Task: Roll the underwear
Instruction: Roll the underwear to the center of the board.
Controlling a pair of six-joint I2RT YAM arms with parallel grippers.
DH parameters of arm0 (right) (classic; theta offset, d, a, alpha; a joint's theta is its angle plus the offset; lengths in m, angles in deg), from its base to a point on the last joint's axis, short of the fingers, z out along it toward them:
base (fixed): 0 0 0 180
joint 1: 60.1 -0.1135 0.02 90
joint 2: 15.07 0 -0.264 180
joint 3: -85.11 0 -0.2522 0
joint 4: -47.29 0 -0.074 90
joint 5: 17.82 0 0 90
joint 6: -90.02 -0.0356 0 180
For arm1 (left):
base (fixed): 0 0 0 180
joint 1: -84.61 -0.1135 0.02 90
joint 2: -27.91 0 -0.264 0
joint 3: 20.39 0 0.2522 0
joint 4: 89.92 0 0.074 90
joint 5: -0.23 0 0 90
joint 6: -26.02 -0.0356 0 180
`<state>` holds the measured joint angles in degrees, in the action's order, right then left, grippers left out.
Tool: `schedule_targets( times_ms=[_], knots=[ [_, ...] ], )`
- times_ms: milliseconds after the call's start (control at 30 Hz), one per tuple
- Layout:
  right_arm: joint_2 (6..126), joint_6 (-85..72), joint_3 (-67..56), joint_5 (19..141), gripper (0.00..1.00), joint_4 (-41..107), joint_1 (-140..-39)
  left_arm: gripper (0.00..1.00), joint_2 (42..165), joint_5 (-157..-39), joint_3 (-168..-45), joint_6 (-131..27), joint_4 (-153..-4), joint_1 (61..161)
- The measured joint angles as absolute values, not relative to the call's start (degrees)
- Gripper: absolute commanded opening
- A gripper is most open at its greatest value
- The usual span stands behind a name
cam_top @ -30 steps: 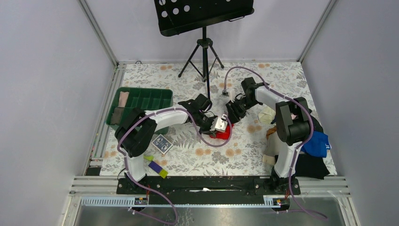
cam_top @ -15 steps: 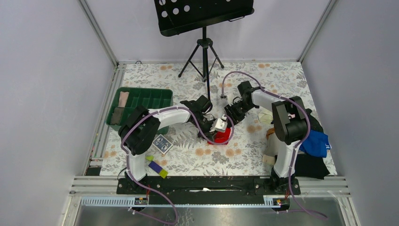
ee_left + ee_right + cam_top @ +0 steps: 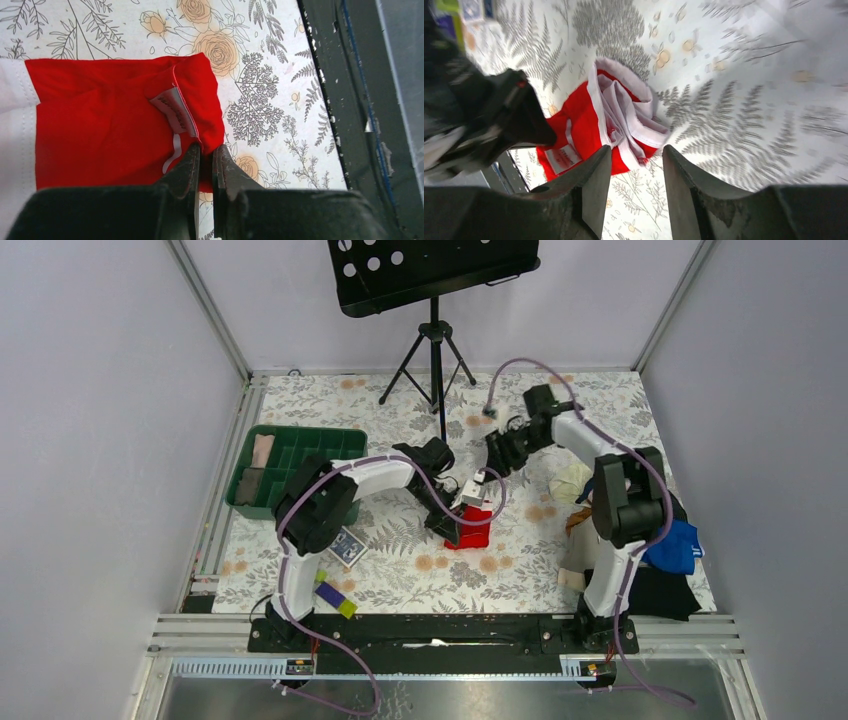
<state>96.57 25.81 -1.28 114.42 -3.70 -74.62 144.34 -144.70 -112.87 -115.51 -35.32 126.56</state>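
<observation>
The red underwear (image 3: 474, 531) lies bunched on the floral tabletop at mid-table. In the left wrist view its red cloth (image 3: 100, 120) fills the left half, with a sewn label showing. My left gripper (image 3: 206, 150) is shut on the cloth's near edge, red fabric pinched between the jaws. In the top view the left gripper (image 3: 457, 517) sits at the underwear's left side. My right gripper (image 3: 636, 150) stands open and empty, raised off the cloth. The underwear (image 3: 579, 125) with its crumpled white waistband (image 3: 624, 110) lies just beyond its tips. From above, the right gripper (image 3: 497, 454) hovers behind the garment.
A green tray (image 3: 305, 429) with folded items sits at the left. A music stand (image 3: 432, 340) rises at the back. A card box (image 3: 345, 546) and a purple-and-yellow block (image 3: 331, 594) lie near the left base. Piled clothes (image 3: 655, 585), with a blue garment (image 3: 672, 545), crowd the right edge.
My right gripper has pulled back from the underwear toward the far side and stands open. The left gripper keeps its grip, and the red cloth has shifted slightly.
</observation>
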Motion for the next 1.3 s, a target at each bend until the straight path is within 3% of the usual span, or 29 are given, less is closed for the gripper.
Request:
schedule_targets(
  times_ms=[233,400,500,833,933,1100,1233,1267,1300],
  knots=[
    [81.9,24.3,-3.0,116.2,0.50,1.8,-67.4,0.00,151.5,-152.1,-119.5,-111.7,-28.6,123.5],
    [58.4,25.0,-24.4,112.8,0.41,16.5,-67.2,0.00,157.7,-156.5,-126.7,-109.0,-22.0,122.3],
    [49.3,29.1,-35.3,111.8,0.40,19.1,-67.8,0.00,160.6,-158.7,-129.5,-107.3,-19.3,121.9],
    [46.2,45.7,-48.3,106.8,0.53,19.4,-85.4,0.00,165.6,-162.4,-134.3,-104.7,-13.7,120.8],
    [48.8,48.2,-48.3,105.8,0.59,22.8,-89.6,0.00,165.9,-162.6,-134.6,-104.3,-13.4,120.7],
    [55.6,50.7,-48.3,104.2,0.59,27.9,-93.2,0.00,166.1,-162.6,-134.9,-103.8,-13.2,120.7],
    [59.6,52.6,-48.3,103.4,0.51,29.7,-94.7,0.01,166.2,-162.6,-134.9,-103.3,-13.2,120.7],
    [60.9,54.0,-47.8,102.9,0.33,30.5,-94.9,0.04,166.4,-162.6,-134.9,-103.1,-13.0,120.7],
    [60.9,54.0,-47.8,102.9,0.25,30.5,-94.9,0.08,166.4,-162.6,-134.9,-103.1,-13.0,120.7]
  ],
)
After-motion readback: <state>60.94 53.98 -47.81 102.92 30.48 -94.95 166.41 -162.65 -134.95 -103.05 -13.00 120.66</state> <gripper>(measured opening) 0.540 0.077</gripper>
